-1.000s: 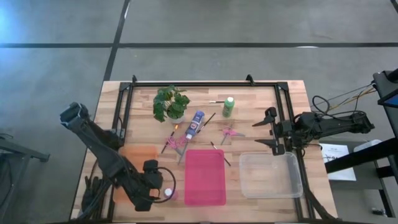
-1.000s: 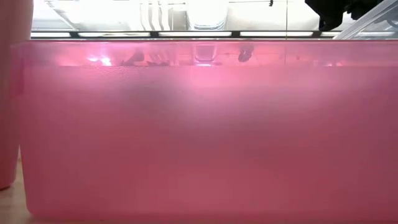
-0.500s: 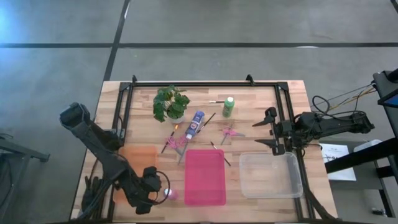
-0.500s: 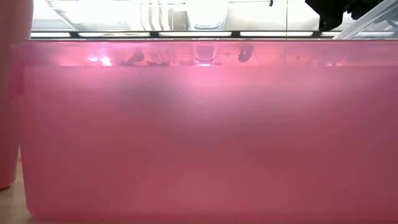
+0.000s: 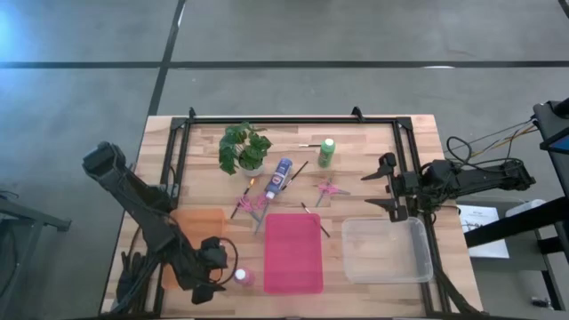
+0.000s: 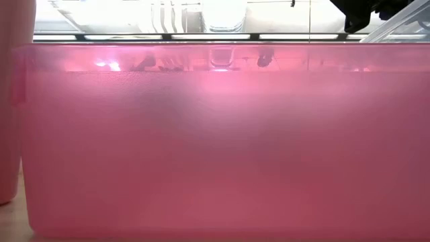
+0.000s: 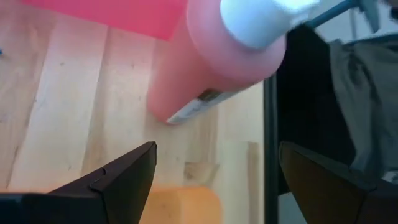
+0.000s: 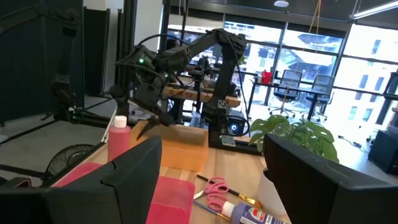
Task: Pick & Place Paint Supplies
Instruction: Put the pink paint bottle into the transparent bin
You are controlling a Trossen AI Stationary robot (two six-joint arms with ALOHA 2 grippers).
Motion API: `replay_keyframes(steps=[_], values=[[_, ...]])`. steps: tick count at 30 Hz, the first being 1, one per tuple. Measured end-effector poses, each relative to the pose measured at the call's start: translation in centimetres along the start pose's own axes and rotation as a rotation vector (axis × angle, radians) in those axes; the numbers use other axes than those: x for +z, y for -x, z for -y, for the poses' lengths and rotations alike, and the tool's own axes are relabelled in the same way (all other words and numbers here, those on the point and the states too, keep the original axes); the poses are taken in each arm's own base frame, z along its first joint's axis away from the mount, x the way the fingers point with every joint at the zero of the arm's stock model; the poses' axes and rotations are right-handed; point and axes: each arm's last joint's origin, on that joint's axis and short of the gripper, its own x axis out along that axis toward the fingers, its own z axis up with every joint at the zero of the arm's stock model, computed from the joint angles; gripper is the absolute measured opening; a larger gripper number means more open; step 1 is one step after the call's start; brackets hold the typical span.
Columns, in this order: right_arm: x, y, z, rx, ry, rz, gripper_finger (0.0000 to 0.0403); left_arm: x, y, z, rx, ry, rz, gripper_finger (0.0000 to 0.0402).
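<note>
A pink-red paint bottle [image 5: 242, 277] with a white cap stands upright on its base near the table's near edge, between the orange bin and the pink bin. My left gripper [image 5: 224, 272] is open just left of it. In the left wrist view the bottle [image 7: 217, 56] stands beyond the gripper [image 7: 216, 149], and the fingers do not touch it. A green bottle [image 5: 327, 152] stands far back. A blue-and-white bottle [image 5: 281, 176] lies mid-table, with pink scissors [image 5: 328, 188] and thin brushes [image 5: 311, 218] near it. My right gripper [image 5: 382, 187] waits open at the right edge.
An orange bin [image 5: 191, 227], a pink bin [image 5: 292, 252] and a clear bin [image 5: 387, 250] line the near side. The pink bin's wall [image 6: 215, 134] fills the low view. A leafy potted plant [image 5: 244, 148] stands at the back left. A black frame [image 5: 293, 118] rims the table.
My left gripper has sunk toward the table beside the pink-red bottle and rolled somewhat about its own axis, staying open. The bottle stands where it was.
</note>
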Motion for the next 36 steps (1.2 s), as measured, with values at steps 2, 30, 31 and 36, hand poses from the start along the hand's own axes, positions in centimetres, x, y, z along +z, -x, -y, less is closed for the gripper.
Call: replay_keyframes(steps=[2, 30, 31, 36], values=[[0.0, 0.0, 0.0, 0.000, 0.000, 0.000, 0.0277, 0.0, 0.1, 0.0, -0.012, 0.011, -0.010, 0.0347], [0.1, 0.0, 0.0, 0.003, 0.004, 0.006, 0.0277, -0.7, 1.0, 1.4, -0.162, -0.145, 0.018, 0.0345], [0.1, 0.0, 0.0, 0.003, 0.004, 0.006, 0.0277, -0.6, 1.0, 1.3, -0.160, -0.148, 0.021, 0.0342], [0.1, 0.0, 0.0, 0.004, 0.003, 0.006, 0.0277, -0.7, 0.9, 1.0, -0.109, -0.183, 0.040, 0.0299]])
